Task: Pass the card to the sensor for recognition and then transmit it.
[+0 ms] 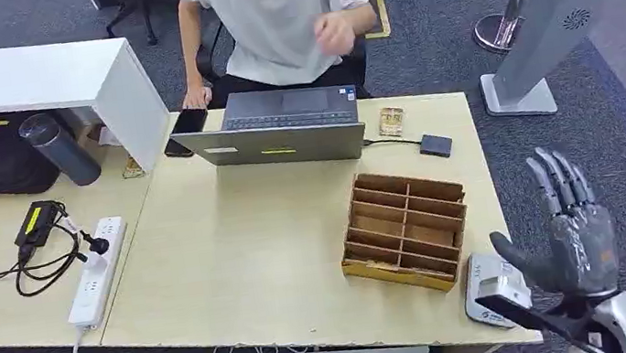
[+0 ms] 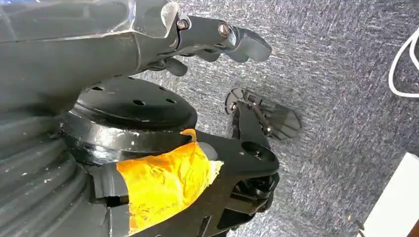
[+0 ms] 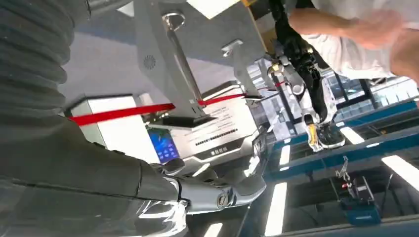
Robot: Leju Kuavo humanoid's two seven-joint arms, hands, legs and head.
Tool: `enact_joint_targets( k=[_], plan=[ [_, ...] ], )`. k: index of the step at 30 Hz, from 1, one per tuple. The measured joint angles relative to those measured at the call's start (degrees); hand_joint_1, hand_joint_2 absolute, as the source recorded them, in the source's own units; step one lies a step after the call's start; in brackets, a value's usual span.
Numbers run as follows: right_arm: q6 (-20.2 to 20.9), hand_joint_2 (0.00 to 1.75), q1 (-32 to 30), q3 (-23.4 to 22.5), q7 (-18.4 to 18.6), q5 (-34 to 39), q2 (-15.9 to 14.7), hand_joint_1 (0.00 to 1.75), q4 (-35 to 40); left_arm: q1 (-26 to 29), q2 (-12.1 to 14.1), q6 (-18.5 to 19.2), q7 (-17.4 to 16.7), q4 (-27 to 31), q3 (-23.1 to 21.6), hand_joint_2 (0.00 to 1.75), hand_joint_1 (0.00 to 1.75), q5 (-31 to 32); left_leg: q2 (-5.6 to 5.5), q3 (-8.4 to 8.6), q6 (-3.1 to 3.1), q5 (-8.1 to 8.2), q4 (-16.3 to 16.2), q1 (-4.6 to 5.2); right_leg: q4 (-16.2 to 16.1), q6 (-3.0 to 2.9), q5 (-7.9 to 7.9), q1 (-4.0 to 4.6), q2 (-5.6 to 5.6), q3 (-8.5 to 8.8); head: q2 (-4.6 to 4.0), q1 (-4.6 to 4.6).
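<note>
A small patterned card [image 1: 391, 119] lies flat on the desk just right of the laptop [image 1: 284, 128]. A dark flat box [image 1: 435, 144], cabled to the laptop, sits beside the card. A white and grey device [image 1: 491, 286] rests at the desk's front right corner. My right hand [image 1: 573, 228] is raised past that corner, fingers spread upward, holding nothing; in the right wrist view my right hand [image 3: 207, 195] points up at ceiling lights. My left hand [image 2: 217, 37] hangs over grey carpet with nothing in it.
A wooden compartment organizer [image 1: 406, 228] stands between the card and my right hand. A person [image 1: 277, 15] sits behind the laptop with one hand lifted. A power strip [image 1: 96, 271], cables and a dark bottle [image 1: 58, 148] lie at left. A grey kiosk stand [image 1: 538, 25] is at right.
</note>
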State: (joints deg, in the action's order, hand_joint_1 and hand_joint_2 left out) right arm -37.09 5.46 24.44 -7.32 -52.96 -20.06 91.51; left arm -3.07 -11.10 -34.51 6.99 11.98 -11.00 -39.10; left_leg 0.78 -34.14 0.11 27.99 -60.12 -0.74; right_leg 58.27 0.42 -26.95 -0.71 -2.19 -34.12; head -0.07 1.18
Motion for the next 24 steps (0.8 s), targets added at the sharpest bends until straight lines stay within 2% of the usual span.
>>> enact_joint_targets(
  k=[3,7,15,18,24],
  plan=[
    [-0.33,1.75,-5.86,-0.55,-0.02,-1.45,-0.66,0.0,4.63,0.01,0.0,0.0,0.2,0.0,0.26,1.75,0.0,-0.48,0.12,0.04,-0.1,0.06,0.01,0.0,0.02,-0.01,-0.01,0.0,0.13,-0.02,0.0,0.0],
    [-0.9,1.75,-10.64,-0.38,-0.09,-2.82,-0.68,0.0,7.98,-0.01,-0.04,0.0,0.2,0.0,0.53,1.75,0.0,-0.88,0.13,0.05,-0.1,0.06,0.01,0.0,0.02,-0.01,0.0,-0.01,0.14,-0.01,0.0,0.0],
    [-0.99,1.75,-13.96,1.07,-0.09,-3.44,-0.61,0.0,9.45,-0.07,-0.2,0.0,0.2,0.0,0.66,1.75,0.0,-0.96,0.16,0.07,-0.1,0.05,0.01,0.01,0.01,-0.01,0.01,-0.02,0.15,0.03,0.0,0.0],
    [-1.27,1.75,-13.82,3.72,1.16,-4.77,0.64,0.0,7.37,-0.13,-0.24,0.0,-0.33,0.0,0.66,1.75,0.0,-0.92,0.21,0.08,-0.1,0.05,0.01,0.0,0.02,-0.02,0.01,-0.01,0.2,0.03,0.0,0.0],
    [-2.1,1.75,-10.7,8.72,2.54,-5.36,5.79,0.0,-1.88,-0.23,-0.31,0.0,-1.38,0.0,0.66,1.75,0.0,-0.2,0.29,0.12,-0.13,0.03,0.03,-0.03,0.1,-0.03,0.0,0.0,0.29,0.0,0.0,0.0]
  ],
)
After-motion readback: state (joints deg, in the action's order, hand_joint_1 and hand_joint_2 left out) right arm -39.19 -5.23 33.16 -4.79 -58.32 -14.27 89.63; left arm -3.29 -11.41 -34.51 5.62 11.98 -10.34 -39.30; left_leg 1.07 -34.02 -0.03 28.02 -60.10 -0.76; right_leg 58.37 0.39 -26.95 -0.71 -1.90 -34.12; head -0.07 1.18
